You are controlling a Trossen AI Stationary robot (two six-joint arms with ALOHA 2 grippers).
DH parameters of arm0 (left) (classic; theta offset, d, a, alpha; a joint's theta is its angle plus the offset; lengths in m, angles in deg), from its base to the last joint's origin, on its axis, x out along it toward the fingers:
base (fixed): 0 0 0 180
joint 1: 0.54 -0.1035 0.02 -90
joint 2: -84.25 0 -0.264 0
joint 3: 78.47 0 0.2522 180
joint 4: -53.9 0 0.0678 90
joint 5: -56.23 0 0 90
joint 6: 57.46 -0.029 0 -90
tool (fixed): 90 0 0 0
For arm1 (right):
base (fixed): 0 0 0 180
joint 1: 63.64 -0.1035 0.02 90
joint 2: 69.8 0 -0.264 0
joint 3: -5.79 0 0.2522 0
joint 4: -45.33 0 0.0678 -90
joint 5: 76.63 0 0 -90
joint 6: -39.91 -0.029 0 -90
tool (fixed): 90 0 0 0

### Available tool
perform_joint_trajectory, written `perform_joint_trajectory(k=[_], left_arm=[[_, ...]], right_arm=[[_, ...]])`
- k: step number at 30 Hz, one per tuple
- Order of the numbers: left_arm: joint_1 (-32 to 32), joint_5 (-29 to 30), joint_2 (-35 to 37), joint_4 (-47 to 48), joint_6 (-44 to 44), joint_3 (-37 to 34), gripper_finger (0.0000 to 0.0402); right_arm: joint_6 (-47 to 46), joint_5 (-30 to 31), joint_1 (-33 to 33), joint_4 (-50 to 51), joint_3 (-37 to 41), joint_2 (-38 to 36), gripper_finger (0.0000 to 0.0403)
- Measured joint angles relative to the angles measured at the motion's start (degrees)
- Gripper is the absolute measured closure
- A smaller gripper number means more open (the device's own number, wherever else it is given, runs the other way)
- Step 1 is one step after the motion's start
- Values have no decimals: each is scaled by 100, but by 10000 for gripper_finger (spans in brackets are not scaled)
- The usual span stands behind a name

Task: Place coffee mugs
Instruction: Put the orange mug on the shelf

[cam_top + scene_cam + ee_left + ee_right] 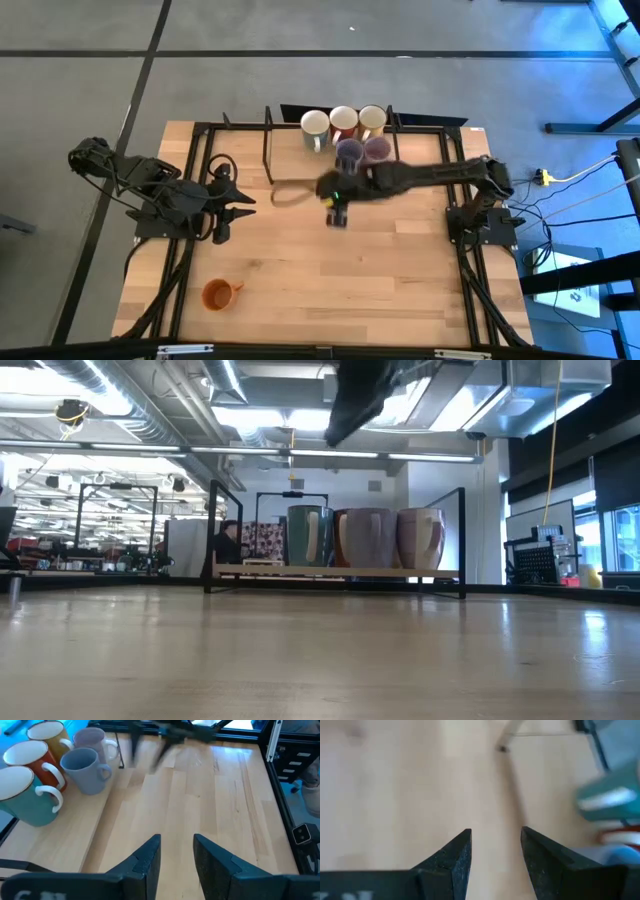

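Five mugs cluster at the table's [330, 290] far edge, all upright, mouths up. Back row, left to right in the high view: teal-sided mug [314, 126] with white inside, red mug [343, 122], cream mug [372, 119]. Just in front, touching or nearly so: two lavender mugs, left one [348, 152], right one [377, 150]. In the left wrist view the handles of the teal [22, 795], red [35, 761] and nearer lavender mug [82, 770] all point toward table centre

Orange mug [219, 294] sits alone near the front left, well apart from the rest, upright, handle pointing to the picture's right

Right gripper [338, 213] reaches over mid-table, just in front of the lavender pair. Its own camera shows the fingers [455, 860] parted by a narrow gap, nothing between them, bare wood below; looks raised off the table, since the low view shows only a dark shape [355, 400] high up

Left gripper [222, 210] is moving slowly at the left side, pointing toward centre, fingers [145, 862] slightly apart, holding nothing

A black frame [268, 150] stands by the mug row; a dark cord loop [290, 195] hangs from the right gripper
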Motion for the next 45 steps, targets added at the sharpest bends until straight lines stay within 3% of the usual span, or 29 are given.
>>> perform_joint_trajectory(k=[5, 11, 18, 22, 27, 37, 45], left_arm=[[0, -544, -379, 60, 154, 3, 256], [105, -1948, -897, 108, 532, 3, 235], [671, -2162, -1439, 131, 1844, 3, 237], [1032, -2373, -1802, 138, 3145, 3, 237], [1583, -2589, -2058, 281, 5371, 3, 237], [3084, -2116, -2196, 1013, 9602, 3, 237], [3305, -2675, -2673, 1352, 10425, 3, 237]], right_arm=[[-488, -227, -756, -1008, 886, -428, 244], [-1663, 112, -1504, -2280, 2206, -1039, 244], [-2661, 803, -2470, -2585, 2729, -1251, 244], [-3069, 1037, -3060, -2408, 2727, -1243, 244], [-3587, 1901, -3750, -2077, 2727, -1238, 244], [-4021, 2397, -4310, -1862, 2727, -1236, 244], [-4007, 2299, -4331, -1861, 2727, -1235, 244]])
